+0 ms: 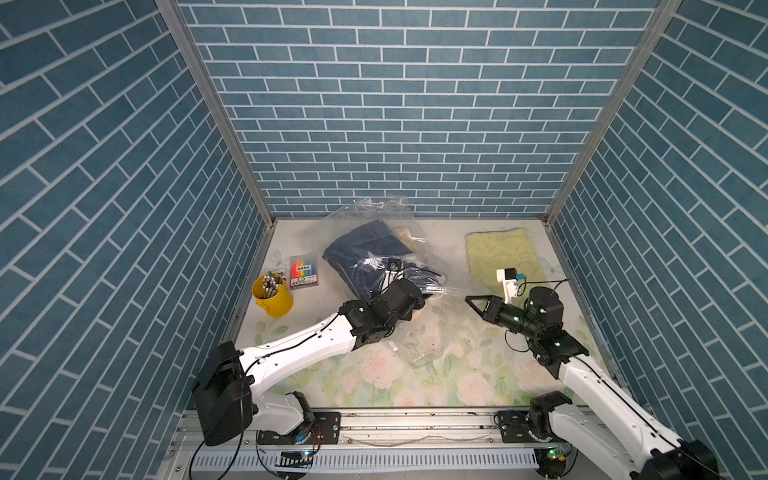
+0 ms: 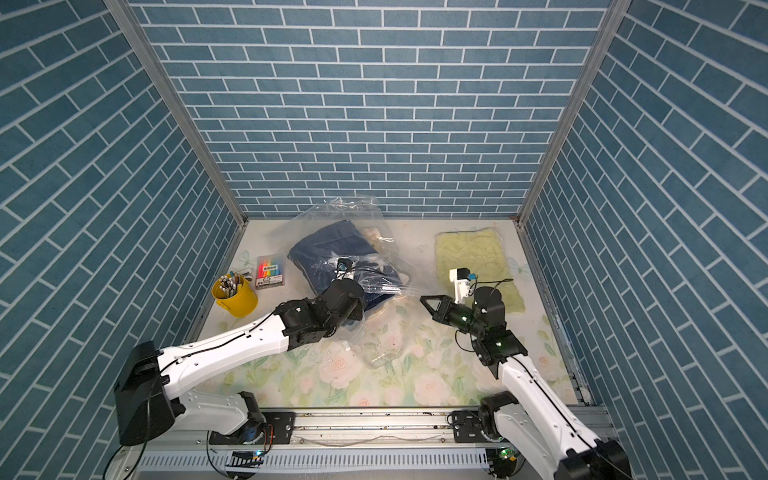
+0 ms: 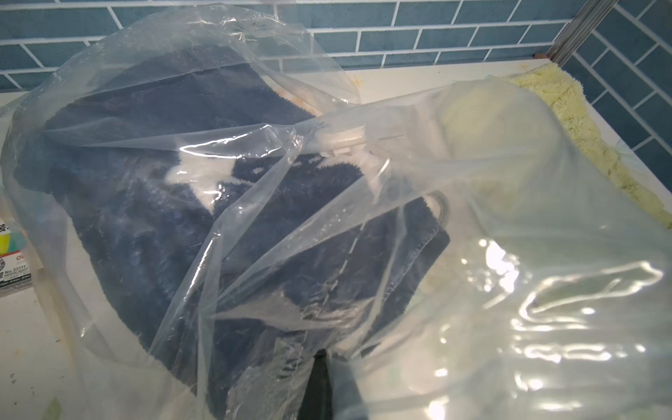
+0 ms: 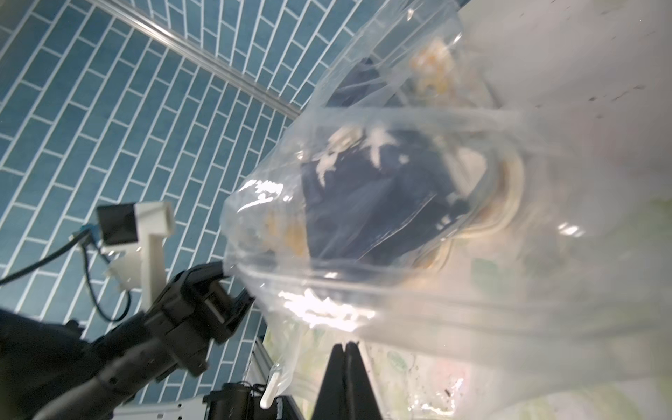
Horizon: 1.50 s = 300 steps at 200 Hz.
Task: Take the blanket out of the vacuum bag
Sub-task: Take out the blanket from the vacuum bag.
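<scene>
Left wrist view: pinches vacuum bag [image 3: 527, 236] film with closed left gripper [image 3: 320, 354], navy blanket [image 3: 127, 218] inside; holds right gripper [image 4: 345, 345] shut at bag's right edge.

clear plastic vacuum bag [image 1: 368, 217]: glossy, crinkled | navy cloth blanket [image 1: 358, 249]: fuzzy, matt | pale-green cloth mat [image 1: 498, 251]: shaggy, matt

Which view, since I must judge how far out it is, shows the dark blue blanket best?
The left wrist view: the dark blue blanket fills the left and middle of the frame, its folds and stitched edge sharp through the vacuum bag. Both top views show it small and distant. The right wrist view shows it blurred behind plastic.
</scene>
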### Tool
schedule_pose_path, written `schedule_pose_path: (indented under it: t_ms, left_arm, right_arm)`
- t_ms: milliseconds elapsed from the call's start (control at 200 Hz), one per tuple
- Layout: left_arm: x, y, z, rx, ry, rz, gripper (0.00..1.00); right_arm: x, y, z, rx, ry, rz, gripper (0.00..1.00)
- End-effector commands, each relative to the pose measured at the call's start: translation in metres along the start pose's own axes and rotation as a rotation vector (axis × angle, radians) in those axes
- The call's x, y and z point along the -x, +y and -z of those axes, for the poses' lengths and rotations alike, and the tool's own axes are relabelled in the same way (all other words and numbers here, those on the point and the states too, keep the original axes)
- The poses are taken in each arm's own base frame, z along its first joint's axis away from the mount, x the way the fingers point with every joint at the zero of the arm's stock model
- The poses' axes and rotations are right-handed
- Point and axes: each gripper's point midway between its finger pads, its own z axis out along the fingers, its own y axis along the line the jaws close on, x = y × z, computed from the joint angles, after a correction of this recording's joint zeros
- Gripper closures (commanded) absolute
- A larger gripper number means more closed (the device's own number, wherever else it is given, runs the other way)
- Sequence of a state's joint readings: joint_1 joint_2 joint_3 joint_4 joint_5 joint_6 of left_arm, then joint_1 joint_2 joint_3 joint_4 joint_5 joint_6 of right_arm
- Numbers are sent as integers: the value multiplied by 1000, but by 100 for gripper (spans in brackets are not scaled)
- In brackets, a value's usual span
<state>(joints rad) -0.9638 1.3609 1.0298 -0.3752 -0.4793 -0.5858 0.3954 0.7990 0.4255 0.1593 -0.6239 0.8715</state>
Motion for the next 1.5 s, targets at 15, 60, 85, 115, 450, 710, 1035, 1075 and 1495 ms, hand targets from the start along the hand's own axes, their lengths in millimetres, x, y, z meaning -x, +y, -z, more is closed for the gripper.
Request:
schedule_pose_path:
  t_ms: [15,60,85,115,450,710,1035,1075,1495]
  left_arm:
    - [-2,3,3,20,2,-21,100]
    - [-3,3,3,19,-1,-19,100]
    - [-4,3,2,17,-1,-15,100]
    - [-5,2,2,15,0,-14,100]
    - [13,-9,19,-53,-40,6,100]
    - [19,-12,24,-81,-59,16,100]
    - [11,-10,28,-116,-57,15,100]
    - [10,-9,29,-122,-58,17,100]
    - [-6,-11,29,-176,-39,9,100]
  right_arm:
    - [-35,-2,0,-16,66,-13,96]
    - [-43,-1,2,-17,81,-3,95]
    - [-46,1,3,-15,88,4,95]
    - [-50,4,5,-4,93,16,94]
    - [-99,0,-36,3,116,35,96]
    - [-142,4,-96,-8,251,60,98]
    - [-76,-16,-136,-43,98,-77,85]
    - [-67,-15,-138,-42,61,-100,75]
    - [-35,-31,-158,67,-99,-408,47]
